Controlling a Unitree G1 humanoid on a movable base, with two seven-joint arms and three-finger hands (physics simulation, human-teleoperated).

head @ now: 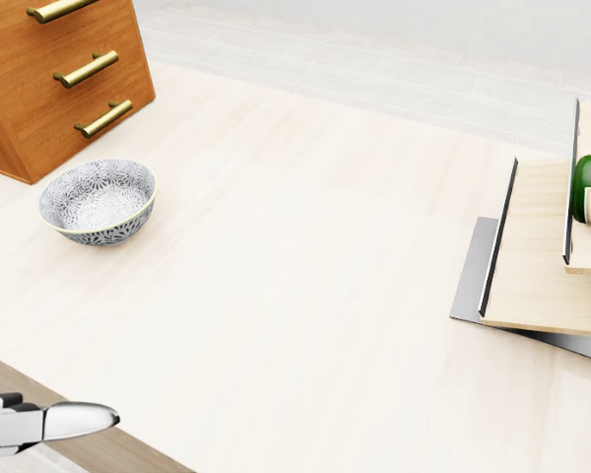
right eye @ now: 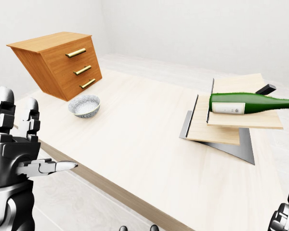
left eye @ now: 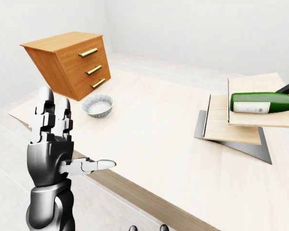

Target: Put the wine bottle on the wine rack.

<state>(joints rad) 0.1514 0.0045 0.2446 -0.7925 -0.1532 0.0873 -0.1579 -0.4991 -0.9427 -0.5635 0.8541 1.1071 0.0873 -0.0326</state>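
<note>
Already the wine bottle [right eye: 253, 103] lay on its side across the upper board of the wine rack [right eye: 221, 130], so I held the left hand [left eye: 53, 144] upright beside the table [left eye: 154, 139], fingers spread and empty; the right hand's [right eye: 284, 216] fingers I could not see.

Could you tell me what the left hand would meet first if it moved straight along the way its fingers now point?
The left hand is open with its fingers pointing straight up, off the table's left edge. Nothing shows above them, so the way looks free; the drawer chest seems to stand farther off, though depth is unclear.
</note>
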